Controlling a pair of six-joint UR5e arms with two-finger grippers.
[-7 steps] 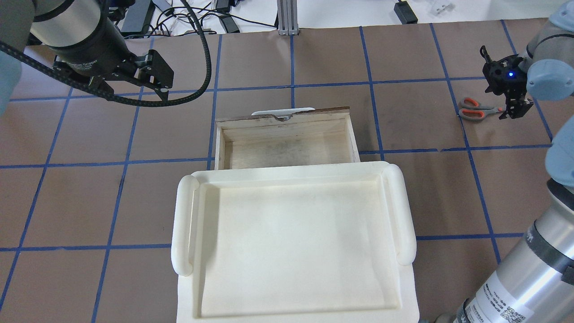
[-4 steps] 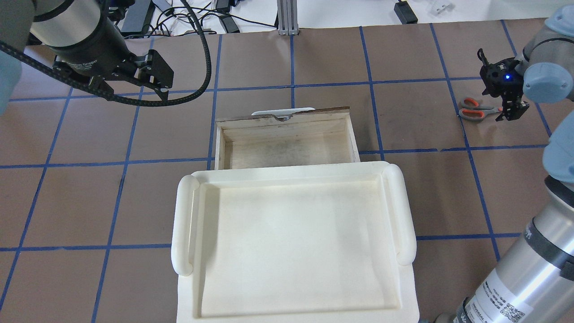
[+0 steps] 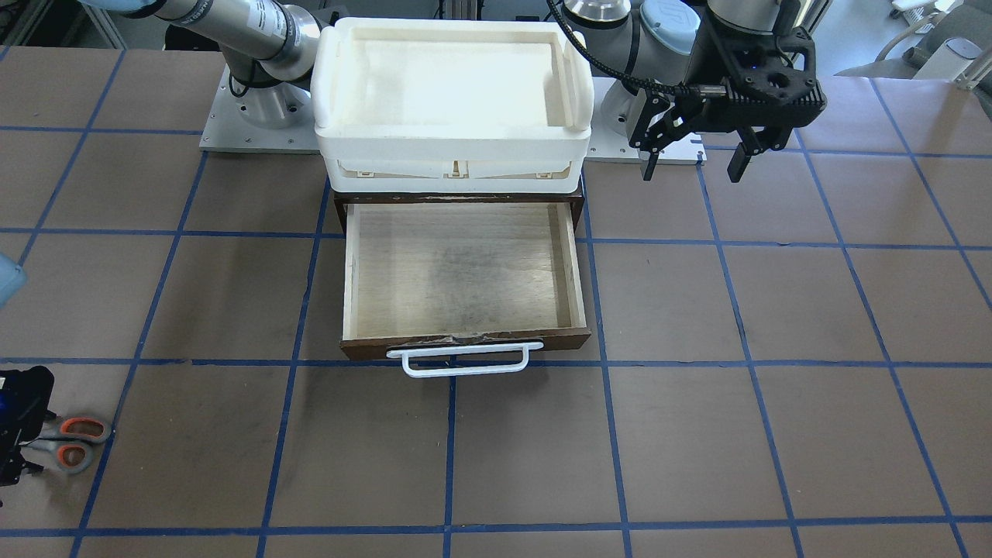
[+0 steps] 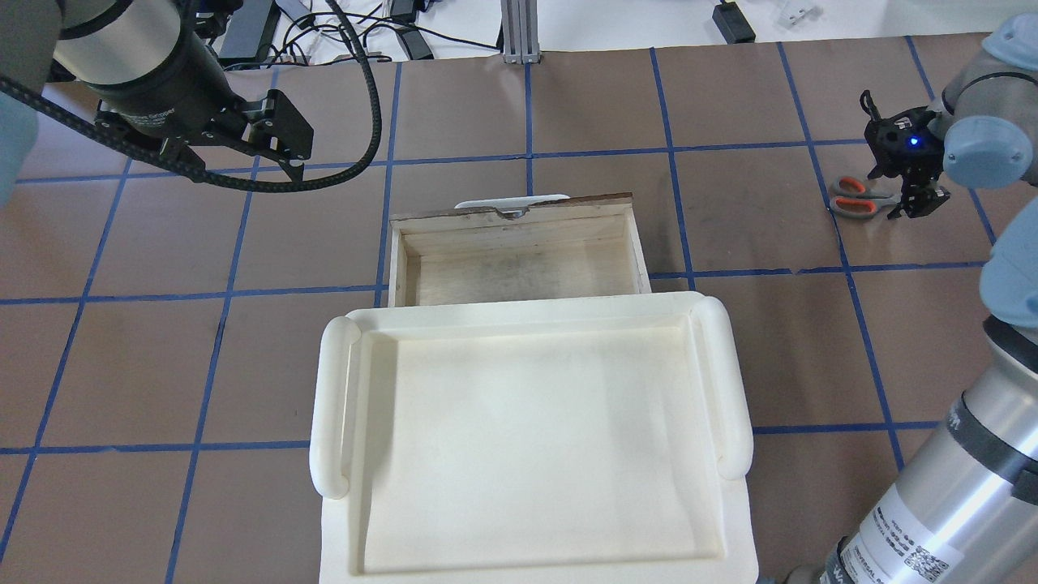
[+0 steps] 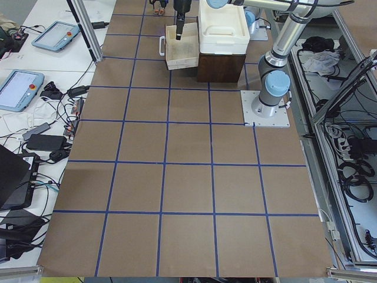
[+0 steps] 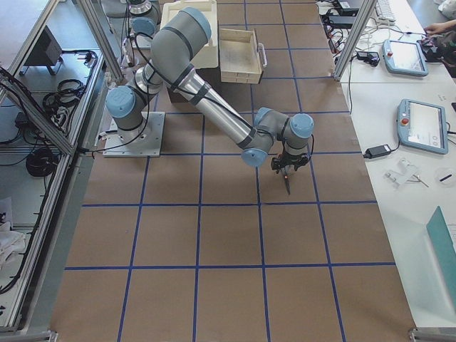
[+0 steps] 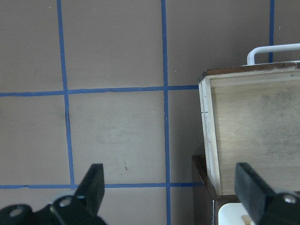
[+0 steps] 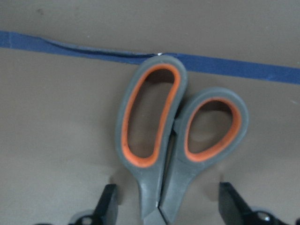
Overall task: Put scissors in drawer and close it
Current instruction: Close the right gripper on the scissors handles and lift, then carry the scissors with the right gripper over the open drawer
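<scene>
The scissors, grey-and-orange handles, lie flat on the table at the far right, also seen in the front-facing view. My right gripper is low over them. In the right wrist view the scissors fill the middle, and the open right gripper has a fingertip on either side of the neck, not touching it. The drawer is pulled open and empty, its white handle facing away from me. My left gripper hangs open and empty, left of the drawer.
A large white plastic tub sits on top of the dark cabinet, above the drawer's back. Brown table with blue tape grid. Cables and boxes lie beyond the far edge.
My right gripper has come lower onto the scissors and shifted slightly left. The left arm, the drawer and the scissors have not moved.
</scene>
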